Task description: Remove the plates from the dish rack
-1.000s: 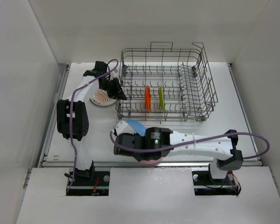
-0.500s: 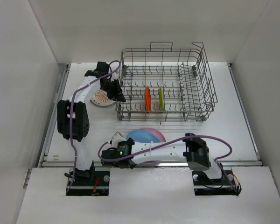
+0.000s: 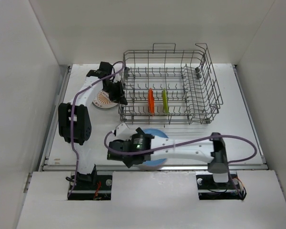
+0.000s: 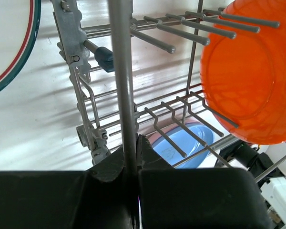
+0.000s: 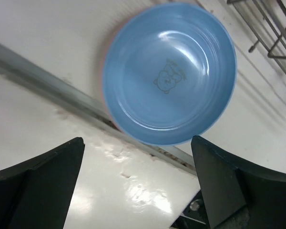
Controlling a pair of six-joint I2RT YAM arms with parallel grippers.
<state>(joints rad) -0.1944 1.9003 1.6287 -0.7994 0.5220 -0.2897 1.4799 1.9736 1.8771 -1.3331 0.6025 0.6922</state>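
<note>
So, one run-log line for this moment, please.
left gripper: shut on dish rack wire | right gripper: open over blue plate | in rack: orange plate, lime plate

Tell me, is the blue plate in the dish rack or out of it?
Out. The blue plate lies face up on the table in front of the dish rack, the open right gripper above it.
</note>
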